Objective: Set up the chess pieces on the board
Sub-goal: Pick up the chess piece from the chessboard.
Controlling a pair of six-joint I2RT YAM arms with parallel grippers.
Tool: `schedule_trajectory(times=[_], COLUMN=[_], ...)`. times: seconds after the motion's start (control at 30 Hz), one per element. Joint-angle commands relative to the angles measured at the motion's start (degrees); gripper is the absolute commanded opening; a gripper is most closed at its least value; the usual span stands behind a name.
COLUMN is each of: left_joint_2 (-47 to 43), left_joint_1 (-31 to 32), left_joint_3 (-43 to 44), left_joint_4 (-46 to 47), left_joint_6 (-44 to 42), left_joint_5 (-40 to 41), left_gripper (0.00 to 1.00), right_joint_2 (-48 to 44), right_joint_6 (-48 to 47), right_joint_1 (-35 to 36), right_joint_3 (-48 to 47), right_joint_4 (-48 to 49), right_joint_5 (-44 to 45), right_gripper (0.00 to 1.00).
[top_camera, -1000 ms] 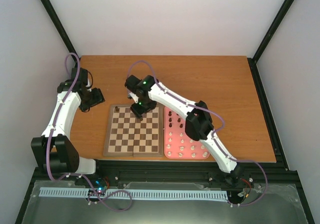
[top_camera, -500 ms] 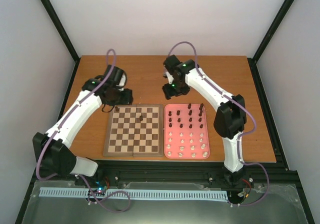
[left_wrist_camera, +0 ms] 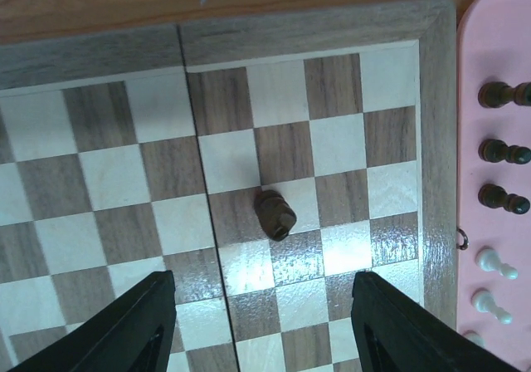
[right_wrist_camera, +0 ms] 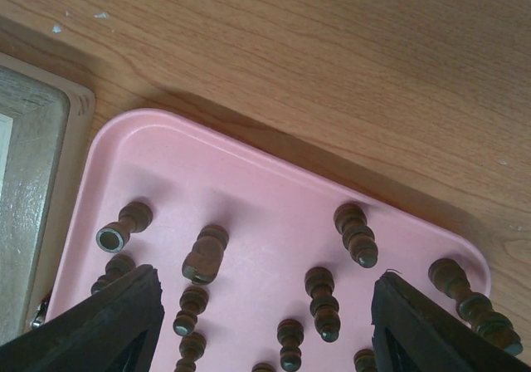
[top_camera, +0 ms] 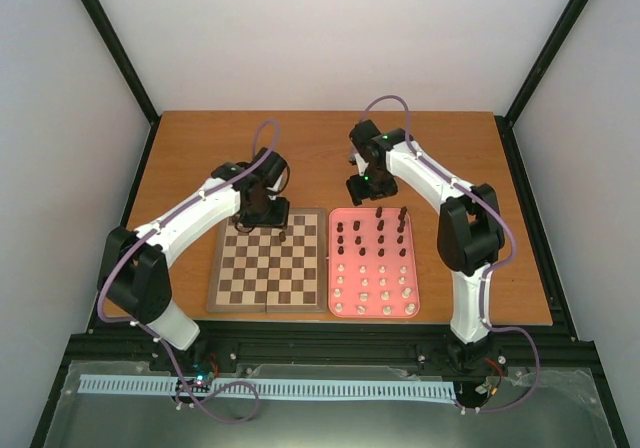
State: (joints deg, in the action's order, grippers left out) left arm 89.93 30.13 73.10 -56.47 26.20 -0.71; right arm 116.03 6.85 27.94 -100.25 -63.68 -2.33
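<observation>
With the left end effector open and empty over a dark piece on the board, and the right end effector open and empty over the tray, an off-centre descent can tip that piece or topple close-packed tray pieces.

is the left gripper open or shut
Open: the left gripper has its fingers wide apart over the board, nothing between them; a dark piece sits ahead of the tips.
</observation>
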Motion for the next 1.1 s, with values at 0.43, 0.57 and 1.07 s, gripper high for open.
schedule_trajectory(times=[0.43,0.57,1.07], left_joint_2=[5.77,6.98,10.31], left_joint_1=[2.29,2.3,2.28], left_joint_3=[-2.7,-3.42,-2.49], left_joint_4=[3.95,4.97,6.73], left_joint_6=[0.96,1.13,1.5], left_joint_5=[-2.79,-2.63,-2.43], left_gripper=[0.51,0.52,0.42], right_joint_2=[-3.65,-3.65,-3.81], right_joint_6=[-1.47,-1.55,-1.75], right_joint_1=[-3.6,-3.68,-3.98], right_joint_3=[2.81,2.69,3.22], right_joint_4=[2.62,2.68,2.77], right_joint_5=[-0.94,-1.04,-1.4], right_gripper=[0.68,0.68,0.68])
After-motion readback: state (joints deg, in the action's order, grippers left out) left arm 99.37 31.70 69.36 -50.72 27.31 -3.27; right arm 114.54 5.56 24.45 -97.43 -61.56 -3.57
